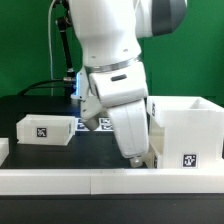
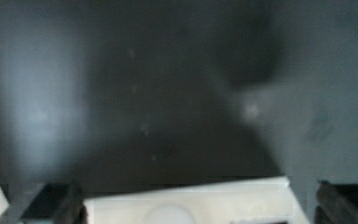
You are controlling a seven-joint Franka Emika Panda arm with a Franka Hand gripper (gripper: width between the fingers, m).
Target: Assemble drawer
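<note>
The large hollow shell [image 1: 186,128] of the drawer stands at the exterior view's right, with a tag on its front. A small shallow tray [image 1: 45,129] with a tag lies at the left. My gripper [image 1: 136,157] points down at the table just left of the shell, close behind the front rail. In the wrist view my gripper [image 2: 197,206] has its dark fingers [image 2: 51,203] wide apart. A flat white drawer part [image 2: 194,203] lies between them, with a thin gap on each side. This part is mostly hidden behind the hand in the exterior view.
A long low white rail [image 1: 60,180] runs along the front edge, and another rail end [image 1: 3,150] sits at the far left. The marker board [image 1: 92,123] lies behind the arm on the dark table [image 2: 140,100]. A green wall is at the back.
</note>
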